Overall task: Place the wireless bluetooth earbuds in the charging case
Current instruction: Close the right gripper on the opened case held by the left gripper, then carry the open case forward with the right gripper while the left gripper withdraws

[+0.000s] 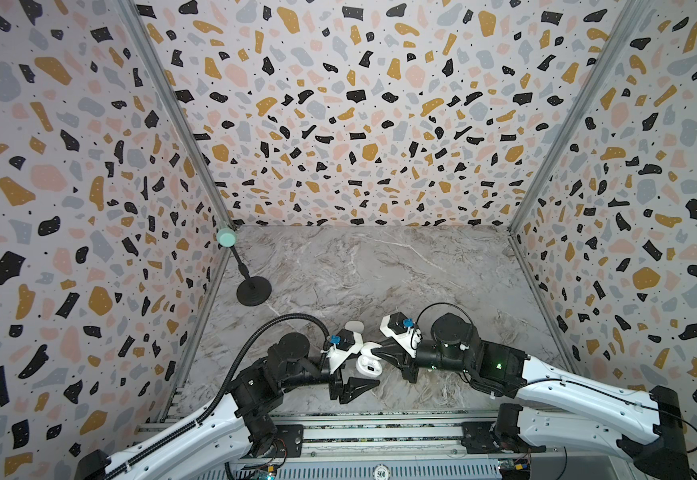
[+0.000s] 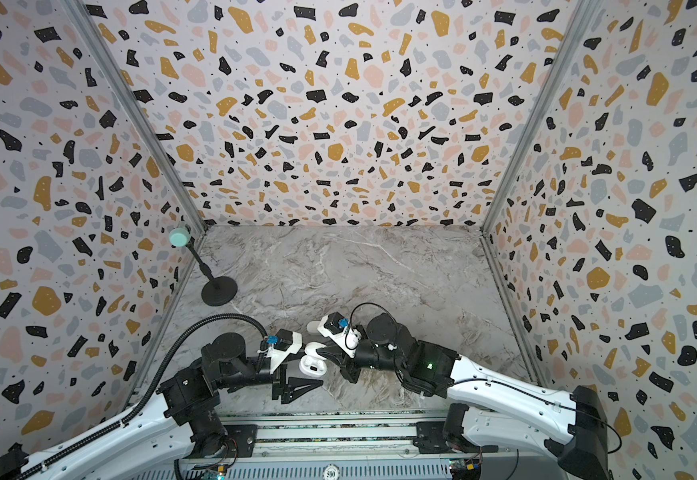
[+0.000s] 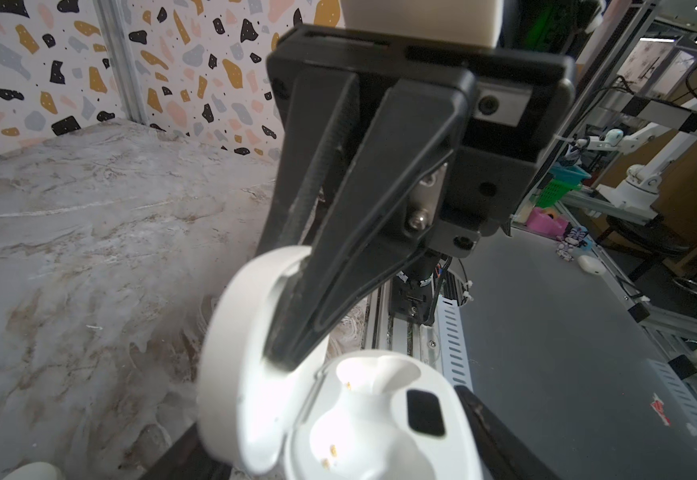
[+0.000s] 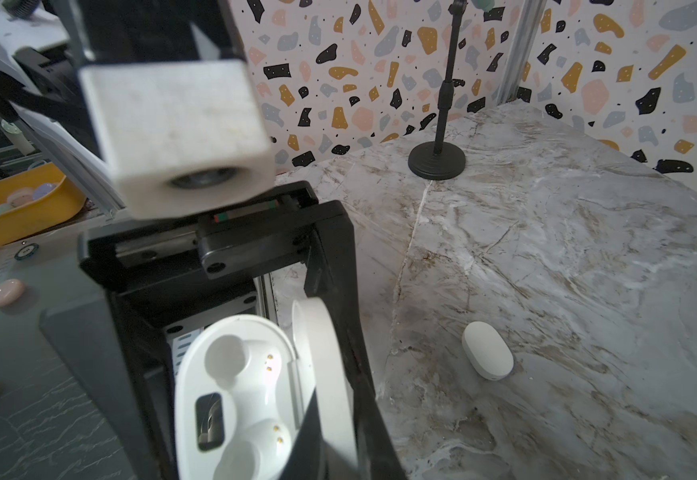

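The case (image 3: pixel 380 415) gapes at the surface's (image 1: pixel 380 270) six o'clock, wells empty; our right pincer (image 3: pixel 284 359) clamps its lid (image 3: pixel 238 353); our left pincer (image 1: pixel 369 365) stands wide astride it; we see no earbuds; opening looks done, so next we must find and lightly pinch a bud.

Case (image 1: pixel 368 365) too small in both top views to read its wells. R gripper (image 3: pixel 282 359) tip blurred at lid (image 3: pixel 230 374), one finger lost behind it. Case base cut by frame edge in both wrist views. Second case (image 1: pixel 354 326), just beyond, half-hidden by L cam (image 1: pixel 343 341).
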